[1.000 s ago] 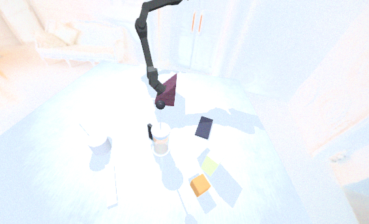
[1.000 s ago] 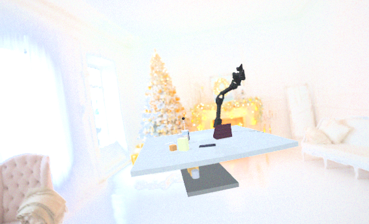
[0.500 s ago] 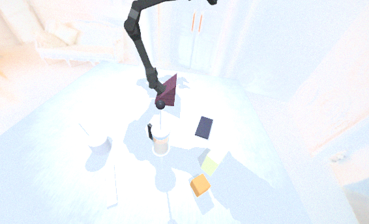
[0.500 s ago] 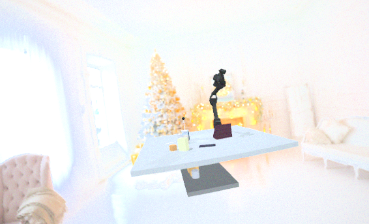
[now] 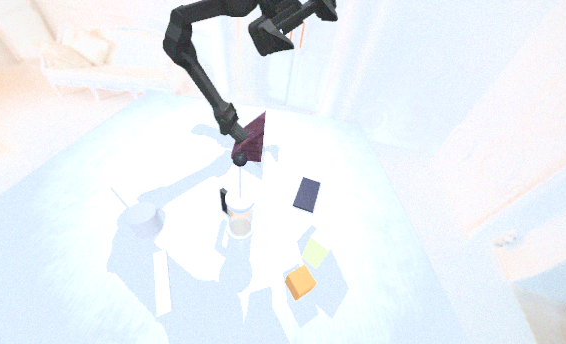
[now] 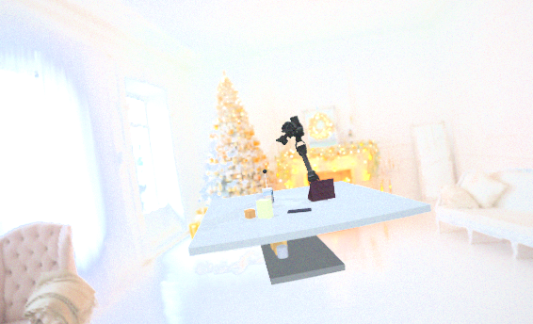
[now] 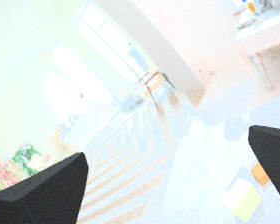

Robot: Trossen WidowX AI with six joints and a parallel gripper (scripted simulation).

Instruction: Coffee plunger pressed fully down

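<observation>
The coffee press stands upright on the table, its black handle on the left side in the top view. Its black plunger knob is high above the lid on a thin, bare rod. My gripper is open and empty. It is high above the table, well away from the knob and touching nothing. In the exterior view the gripper is small, above and to the right of the press. The press does not show in the wrist view.
A pale green block and an orange block are near the press. A dark flat block, a pale mug, a white strip and the arm's maroon base are also there.
</observation>
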